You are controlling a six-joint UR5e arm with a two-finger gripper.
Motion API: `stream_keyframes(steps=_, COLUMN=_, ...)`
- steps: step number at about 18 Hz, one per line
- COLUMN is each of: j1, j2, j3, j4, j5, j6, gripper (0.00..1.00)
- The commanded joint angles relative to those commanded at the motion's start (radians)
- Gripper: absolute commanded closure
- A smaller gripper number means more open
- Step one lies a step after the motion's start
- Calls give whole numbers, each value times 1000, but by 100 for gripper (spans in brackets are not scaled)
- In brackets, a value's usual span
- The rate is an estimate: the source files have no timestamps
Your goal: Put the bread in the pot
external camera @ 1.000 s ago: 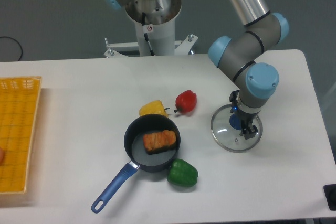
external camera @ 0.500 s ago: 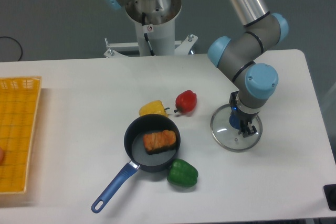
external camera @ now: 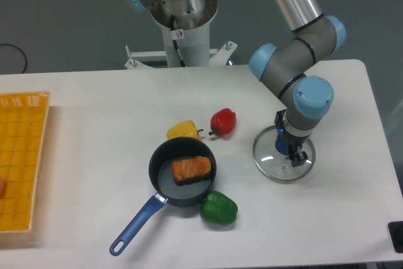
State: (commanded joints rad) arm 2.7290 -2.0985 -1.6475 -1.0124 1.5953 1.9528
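Bread (external camera: pixel 191 169) lies flat inside pot (external camera: pixel 182 171), well left of fingers (external camera: pixel 290 153); placing looks done. Fingers down at glass lid (external camera: pixel 283 155), around its knob; clenched or released, cannot tell. Likely lid next, to cover pot.

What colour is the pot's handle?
Blue. The pot has a long blue handle running toward the lower left, clear in the fixed camera view.

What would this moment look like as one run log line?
bread: inside pot | gripper: over glass lid, at its blue knob | jaws: state unclear | peppers: beside pot
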Motion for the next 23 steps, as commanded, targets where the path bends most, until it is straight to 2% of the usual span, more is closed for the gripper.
stream_keyframes(steps=7, j1=0, j2=8, j3=0, j4=0, j5=0, j6=0, gripper=40)
stream_keyframes(steps=13, j1=-9, j2=57, j3=-2, j4=-15, j5=9, j6=2, gripper=40)
stream_keyframes(steps=18, j1=-11, j2=95, j3=0, j4=-58, j5=8, j6=3, gripper=40)
stream_keyframes(steps=23, j1=-73, j2=146, j3=0, j4=-121, j5=6, j6=-26, gripper=40)
